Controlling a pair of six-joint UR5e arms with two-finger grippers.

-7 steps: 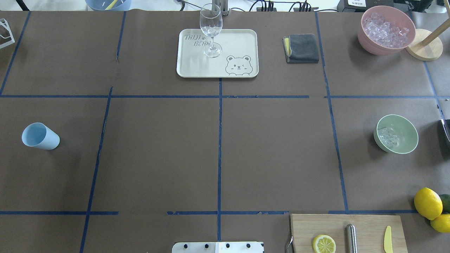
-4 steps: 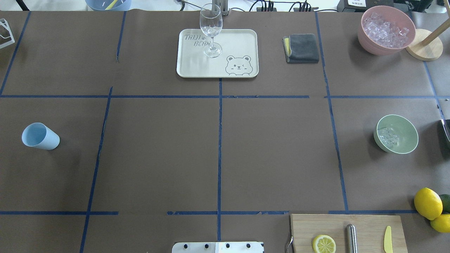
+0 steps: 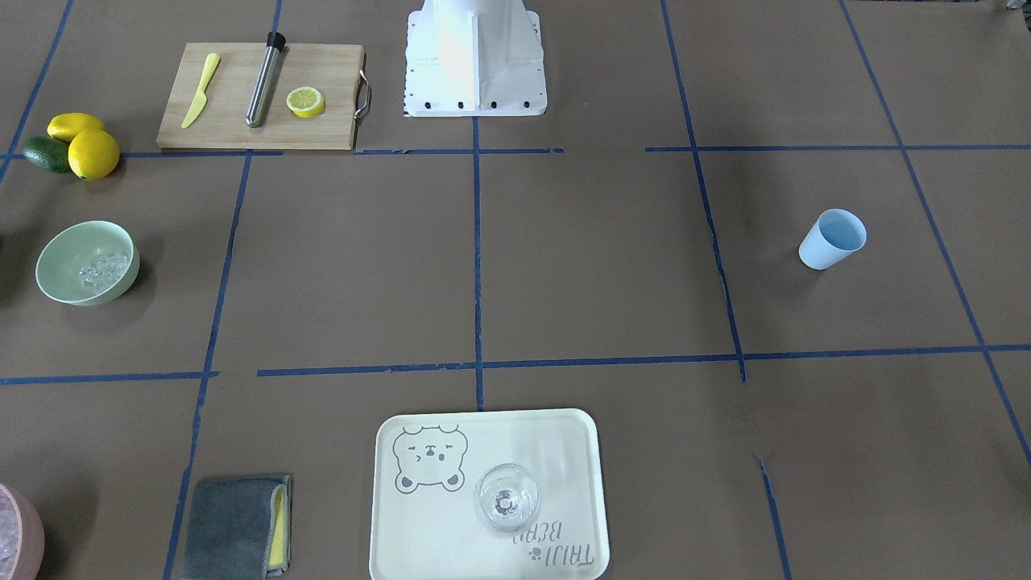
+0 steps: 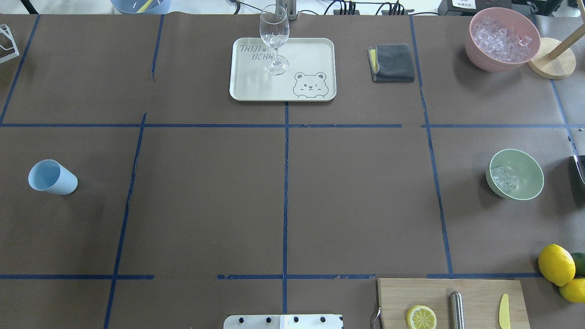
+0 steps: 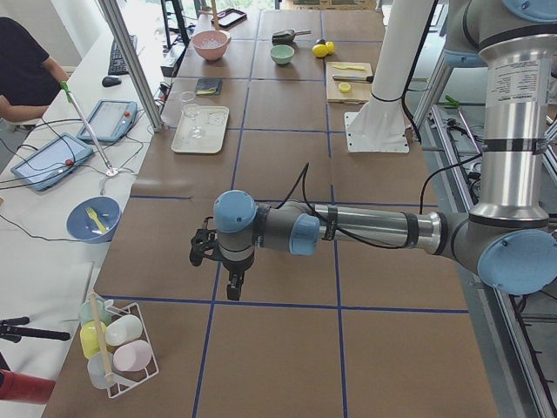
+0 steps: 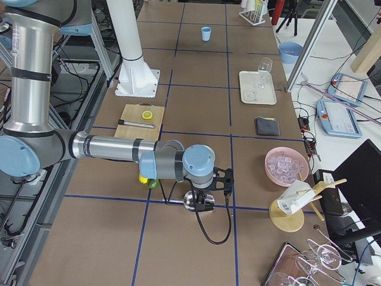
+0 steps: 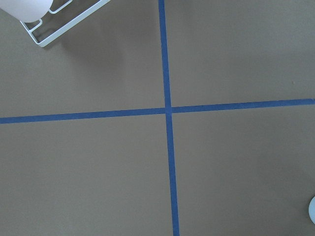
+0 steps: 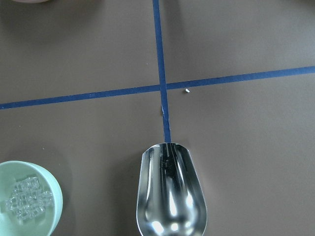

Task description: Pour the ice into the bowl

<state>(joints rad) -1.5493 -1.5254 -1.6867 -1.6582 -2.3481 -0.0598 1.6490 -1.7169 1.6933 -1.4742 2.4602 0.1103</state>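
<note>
The mint-green bowl (image 4: 525,176) stands at the right of the table, with a handful of clear ice (image 4: 504,178) in it. Both also show in the front-facing view, bowl (image 3: 60,270) and ice (image 3: 101,270), and in the right wrist view, bowl (image 8: 49,189) and ice (image 8: 27,199). A shiny empty metal scoop (image 8: 171,191) juts out below the right wrist camera, just right of the bowl. My right gripper (image 6: 202,201) shows only in the exterior right view, and I cannot tell whether it is open or shut. My left gripper (image 5: 231,283) hangs over the table's left end, and I cannot tell its state either.
A blue cup (image 4: 52,177) stands at the left. A pink bowl (image 4: 477,50) full of ice is at the back right. A tray (image 4: 315,50) bears a wine glass (image 4: 274,39), with a grey cloth (image 4: 393,63) to its right. A cutting board (image 4: 480,292) and lemons (image 4: 556,264) are at the front right.
</note>
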